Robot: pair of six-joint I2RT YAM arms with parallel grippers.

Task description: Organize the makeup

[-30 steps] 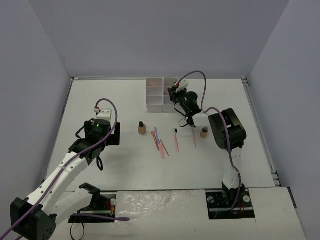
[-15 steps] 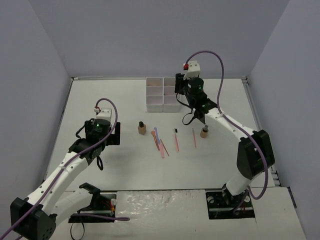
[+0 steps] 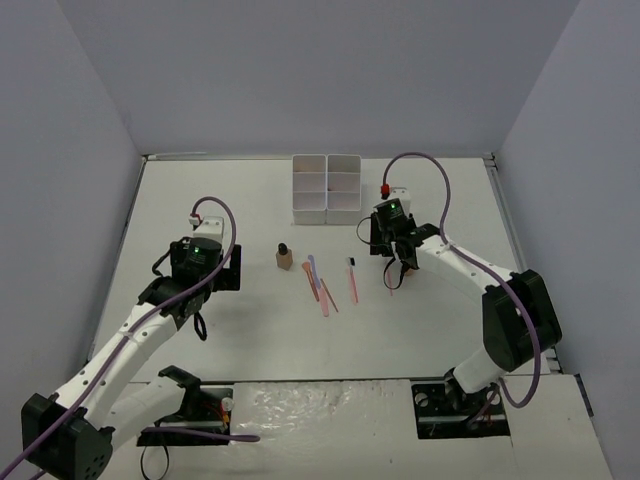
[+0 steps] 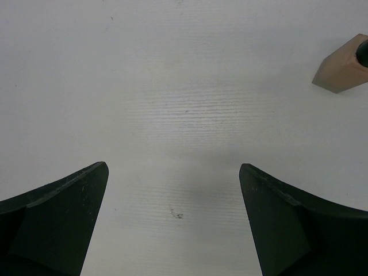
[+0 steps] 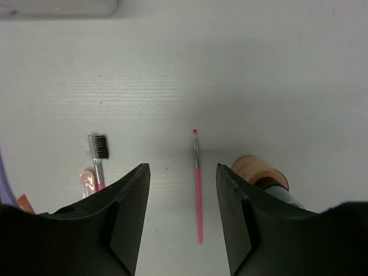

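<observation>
My right gripper is open low over the table, also seen in the top view. A thin pink stick lies between its fingers. A tan bottle with a black cap stands just outside the right finger. A pink-handled brush with black bristles lies left of the left finger. Several more pink, blue and brown sticks lie mid-table. A second tan bottle stands left of them and shows in the left wrist view. My left gripper is open and empty over bare table.
The white gridded compartment box stands at the back centre, with a small reddish item in one cell. Its edge shows at the top left of the right wrist view. Grey walls enclose the table on three sides.
My right arm has drawn back from the compartment box and come down over the pink stick and the right tan bottle. The left arm has not moved.
</observation>
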